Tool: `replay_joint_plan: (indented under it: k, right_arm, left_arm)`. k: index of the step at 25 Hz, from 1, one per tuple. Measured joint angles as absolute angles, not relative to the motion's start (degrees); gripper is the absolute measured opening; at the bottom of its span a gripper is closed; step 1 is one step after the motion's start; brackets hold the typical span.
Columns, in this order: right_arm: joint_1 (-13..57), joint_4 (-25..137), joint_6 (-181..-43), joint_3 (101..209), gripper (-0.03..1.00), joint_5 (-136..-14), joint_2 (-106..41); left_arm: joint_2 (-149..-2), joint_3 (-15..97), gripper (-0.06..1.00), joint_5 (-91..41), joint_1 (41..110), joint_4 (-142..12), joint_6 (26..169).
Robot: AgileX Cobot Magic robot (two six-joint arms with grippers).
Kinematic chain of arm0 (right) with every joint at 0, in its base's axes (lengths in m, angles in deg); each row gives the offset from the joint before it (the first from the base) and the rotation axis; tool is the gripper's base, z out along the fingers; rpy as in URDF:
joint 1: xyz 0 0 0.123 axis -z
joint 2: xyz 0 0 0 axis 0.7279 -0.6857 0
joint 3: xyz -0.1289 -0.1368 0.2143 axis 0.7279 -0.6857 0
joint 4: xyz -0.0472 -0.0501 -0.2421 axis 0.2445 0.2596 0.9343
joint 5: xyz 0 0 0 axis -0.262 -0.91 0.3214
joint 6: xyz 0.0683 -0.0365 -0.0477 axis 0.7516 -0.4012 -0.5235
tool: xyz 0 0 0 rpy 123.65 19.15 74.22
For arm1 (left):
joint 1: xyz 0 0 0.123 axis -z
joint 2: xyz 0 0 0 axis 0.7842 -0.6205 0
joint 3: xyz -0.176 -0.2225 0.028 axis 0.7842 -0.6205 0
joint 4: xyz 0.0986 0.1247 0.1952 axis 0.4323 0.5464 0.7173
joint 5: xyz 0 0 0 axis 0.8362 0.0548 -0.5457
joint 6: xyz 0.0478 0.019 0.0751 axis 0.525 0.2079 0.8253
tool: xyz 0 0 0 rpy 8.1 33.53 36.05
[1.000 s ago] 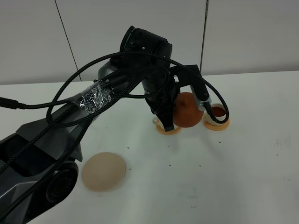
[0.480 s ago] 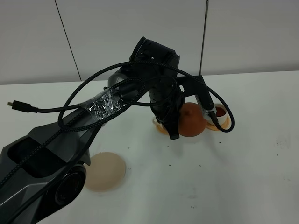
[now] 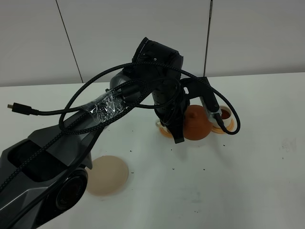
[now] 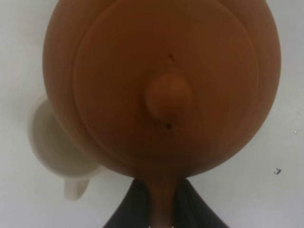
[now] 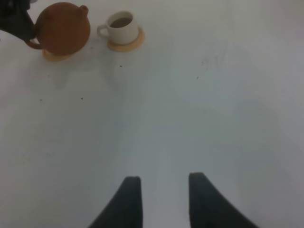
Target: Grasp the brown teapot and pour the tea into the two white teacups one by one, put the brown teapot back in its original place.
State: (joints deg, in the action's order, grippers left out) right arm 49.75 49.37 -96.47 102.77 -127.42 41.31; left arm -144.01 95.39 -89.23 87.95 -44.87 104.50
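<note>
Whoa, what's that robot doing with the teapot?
The left gripper is pinching the brown teapot by its handle, holding it over one white teacup. The other white teacup, on its orange saucer, already has tea in it. The right gripper is open, holding nothing. The beige coaster lies off to the side.

Bright, even light washes the white table (image 5: 190, 104) almost featureless ahead of the right claw (image 5: 164, 178). Shadows there are faint and soft. Just beyond the left claw (image 4: 161, 192), the brown teapot (image 4: 161, 90) looms blurred, out of focus.
</note>
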Motion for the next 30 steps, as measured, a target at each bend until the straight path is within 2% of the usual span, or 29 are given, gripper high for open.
replay_joint_plan:
  k: [14, 30]
  right_arm:
    - [49.8, 49.4, -96.5, 102.8, 0.24, -127.4, 41.3]
    - [49.8, 49.4, -96.5, 102.8, 0.24, -127.4, 41.3]
  left_arm:
    - [-142.5, 97.6, 0.18, -89.3, 86.8, -44.5, 106.0]
    - [-138.0, 96.7, 0.18, -89.2, 74.6, -43.7, 108.8]
